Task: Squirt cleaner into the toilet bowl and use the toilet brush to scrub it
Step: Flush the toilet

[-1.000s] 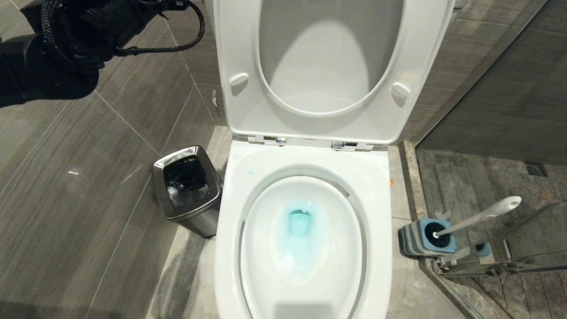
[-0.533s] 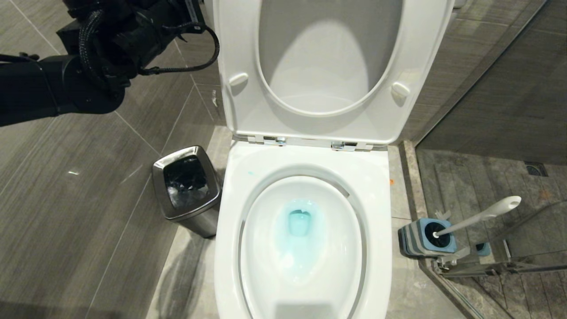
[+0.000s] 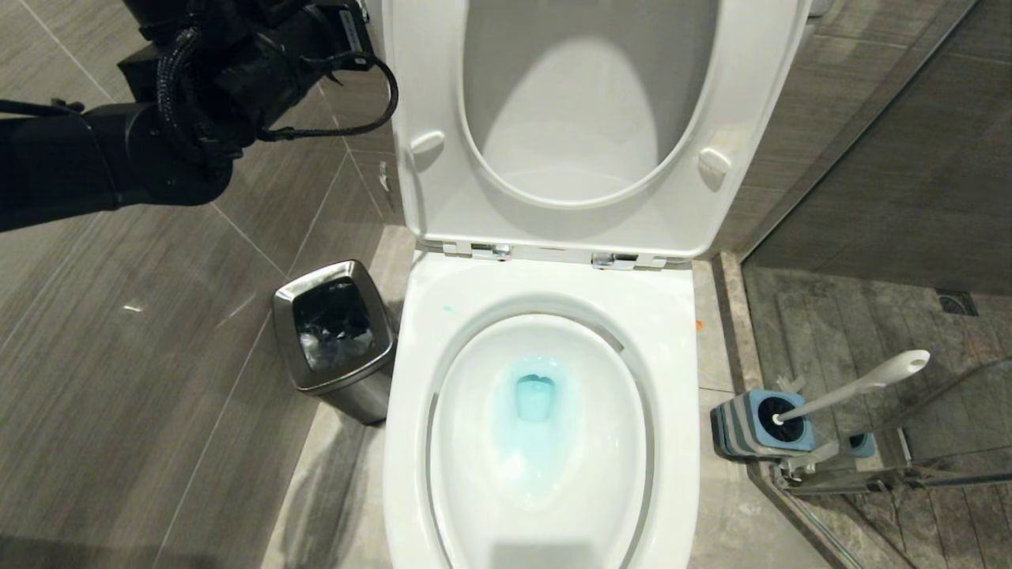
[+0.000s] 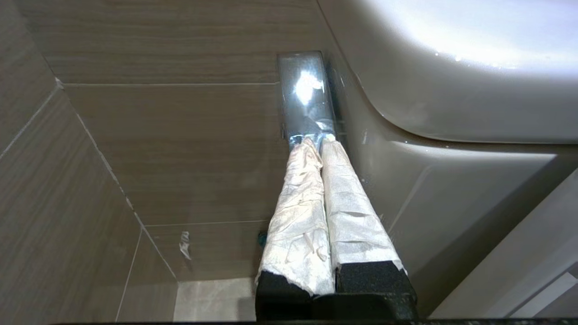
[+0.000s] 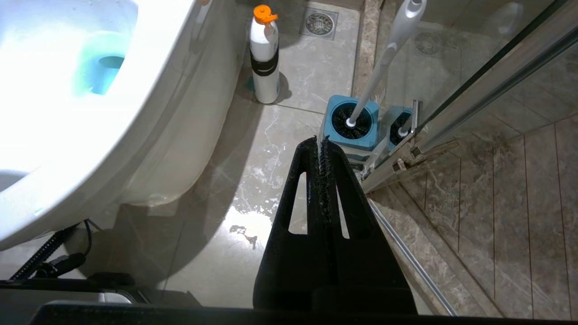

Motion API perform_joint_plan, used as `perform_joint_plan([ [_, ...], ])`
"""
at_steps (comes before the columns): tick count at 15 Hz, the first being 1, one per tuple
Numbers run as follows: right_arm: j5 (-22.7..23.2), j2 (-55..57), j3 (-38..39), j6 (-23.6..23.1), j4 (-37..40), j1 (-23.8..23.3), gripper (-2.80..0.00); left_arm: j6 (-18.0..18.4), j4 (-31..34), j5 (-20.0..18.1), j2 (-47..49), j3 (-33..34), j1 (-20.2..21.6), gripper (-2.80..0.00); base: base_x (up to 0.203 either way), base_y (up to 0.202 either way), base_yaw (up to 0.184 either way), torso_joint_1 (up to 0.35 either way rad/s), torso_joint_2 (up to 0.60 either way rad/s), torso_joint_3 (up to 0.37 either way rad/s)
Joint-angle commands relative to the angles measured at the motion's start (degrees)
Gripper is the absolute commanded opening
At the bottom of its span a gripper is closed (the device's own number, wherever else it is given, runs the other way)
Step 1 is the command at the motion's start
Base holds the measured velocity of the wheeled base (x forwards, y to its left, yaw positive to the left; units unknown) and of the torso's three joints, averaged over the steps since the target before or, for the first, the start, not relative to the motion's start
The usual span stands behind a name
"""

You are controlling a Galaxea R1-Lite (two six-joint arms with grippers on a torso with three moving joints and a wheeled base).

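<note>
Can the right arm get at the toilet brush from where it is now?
Probably yes. The shut right pincer points at the toilet brush, which stands in its blue holder just ahead; only bare floor lies between them. It must open first.

The toilet bowl [image 3: 541, 442] is a white glossy oval basin, with its seat and lid standing up behind it. The cleaner [image 3: 531, 411] lies as turquoise-blue liquid around the drain at the bottom of the bowl. The toilet brush [image 3: 858, 385] stands tilted in its holder on the floor at the bowl's right side, its white handle leaning away from the bowl.
</note>
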Motion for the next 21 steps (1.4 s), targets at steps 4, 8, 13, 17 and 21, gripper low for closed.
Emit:
perform_joint_plan([
  [4,0.0,0.0,0.0,0.0,0.0,0.0,-2.8,-0.1,1.1,-0.2,3.9,-0.6,-0.3,-2.8,0.0,0.0,0.0,0.0,0.0,0.0],
  [8,0.0,0.0,0.0,0.0,0.0,0.0,-2.8,-0.2,1.1,-0.1,5.1,-0.6,-0.3,-2.8,0.0,0.0,0.0,0.0,0.0,0.0],
  [13,0.0,0.0,0.0,0.0,0.0,0.0,-2.8,0.9,1.2,0.3,1.3,-0.6,1.7,-2.8,0.0,0.0,0.0,0.0,0.0,0.0],
  [17,0.0,0.0,0.0,0.0,0.0,0.0,-2.8,2.7,5.1,0.4,-5.4,-0.3,4.7,-2.8,0.0,0.0,0.0,0.0,0.0,0.0],
  [21,0.0,0.0,0.0,0.0,0.0,0.0,-2.8,4.5,8.0,0.4,-13.3,-0.3,7.3,-2.8,0.0,0.0,0.0,0.0,0.0,0.0],
])
